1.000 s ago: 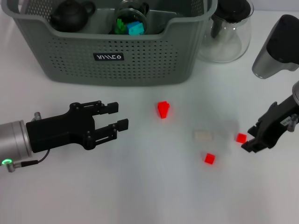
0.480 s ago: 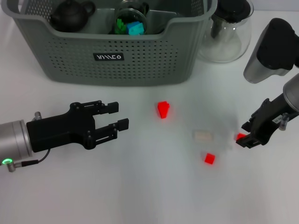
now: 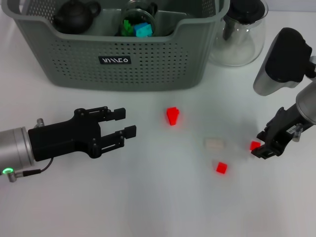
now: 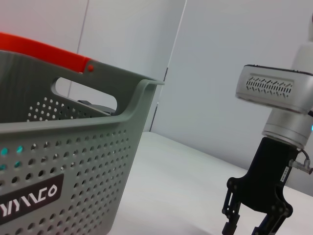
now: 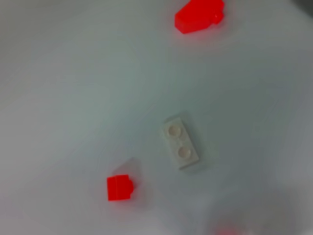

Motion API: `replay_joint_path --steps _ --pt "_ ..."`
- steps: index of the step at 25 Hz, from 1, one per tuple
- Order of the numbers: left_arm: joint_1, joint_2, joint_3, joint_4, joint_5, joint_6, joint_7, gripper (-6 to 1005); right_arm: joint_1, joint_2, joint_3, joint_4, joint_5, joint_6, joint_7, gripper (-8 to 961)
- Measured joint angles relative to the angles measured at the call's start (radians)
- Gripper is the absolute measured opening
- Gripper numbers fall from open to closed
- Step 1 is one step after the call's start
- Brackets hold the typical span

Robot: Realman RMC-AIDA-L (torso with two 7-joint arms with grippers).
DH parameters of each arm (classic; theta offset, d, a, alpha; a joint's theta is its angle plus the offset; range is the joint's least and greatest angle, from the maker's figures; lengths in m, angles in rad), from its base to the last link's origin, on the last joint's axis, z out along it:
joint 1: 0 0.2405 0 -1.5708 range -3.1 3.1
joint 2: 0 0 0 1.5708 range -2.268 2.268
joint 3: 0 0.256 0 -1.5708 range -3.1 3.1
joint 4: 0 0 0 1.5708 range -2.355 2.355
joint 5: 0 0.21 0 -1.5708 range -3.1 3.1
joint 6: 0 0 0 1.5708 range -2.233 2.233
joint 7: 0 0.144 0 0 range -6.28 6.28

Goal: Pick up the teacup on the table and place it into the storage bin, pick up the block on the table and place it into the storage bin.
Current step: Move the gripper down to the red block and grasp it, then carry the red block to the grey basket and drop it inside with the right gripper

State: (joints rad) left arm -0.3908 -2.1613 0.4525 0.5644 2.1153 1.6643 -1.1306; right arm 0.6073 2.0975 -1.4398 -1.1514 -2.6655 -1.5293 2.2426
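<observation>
The grey-green storage bin (image 3: pixel 123 74) stands at the back; it also shows in the left wrist view (image 4: pixel 73 161). Inside it a glass cup (image 3: pixel 138 19) holds green and blue blocks. No teacup is on the table. My right gripper (image 3: pixel 260 148) is low over the table at a small red block (image 3: pixel 254 145), its fingers apart on either side of it; the left wrist view also shows this gripper (image 4: pixel 247 227). More blocks lie loose: a red one (image 3: pixel 172 115), a red cube (image 3: pixel 221 168) and a white plate (image 3: pixel 214 143). My left gripper (image 3: pixel 128 122) is open and idle at the left.
A dark teapot (image 3: pixel 74 17) sits in the bin. A clear glass teapot (image 3: pixel 239 34) stands right of the bin. The right wrist view shows the red cube (image 5: pixel 120 188), the white plate (image 5: pixel 181 147) and the larger red block (image 5: pixel 198 15) on the white table.
My right gripper has moved left and closed in on the small red block at the right. The block has stayed in place. The left arm has not moved.
</observation>
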Motion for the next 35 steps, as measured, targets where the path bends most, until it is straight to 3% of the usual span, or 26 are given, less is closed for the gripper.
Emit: replay_joint_path --steps 6,12,28,31,35 --pt "0.001 0.000 0.000 0.000 0.000 0.000 0.000 540 0.000 0.001 -0.016 0.006 -0.001 0.005 0.000 445" --pt "0.001 0.000 0.000 0.000 0.000 0.000 0.000 540 0.002 0.002 -0.022 0.019 -0.001 0.008 0.000 339" --pt "0.004 0.000 0.000 0.000 0.000 0.000 0.000 540 -0.009 0.001 -0.016 0.002 0.015 -0.003 -0.001 276" --pt "0.004 0.000 0.000 0.000 0.000 0.000 0.000 540 -0.017 0.000 0.027 -0.041 0.033 -0.035 -0.004 196" --pt "0.007 0.000 0.000 0.000 0.000 0.000 0.000 540 -0.020 -0.003 0.194 -0.133 0.160 -0.157 -0.052 196"
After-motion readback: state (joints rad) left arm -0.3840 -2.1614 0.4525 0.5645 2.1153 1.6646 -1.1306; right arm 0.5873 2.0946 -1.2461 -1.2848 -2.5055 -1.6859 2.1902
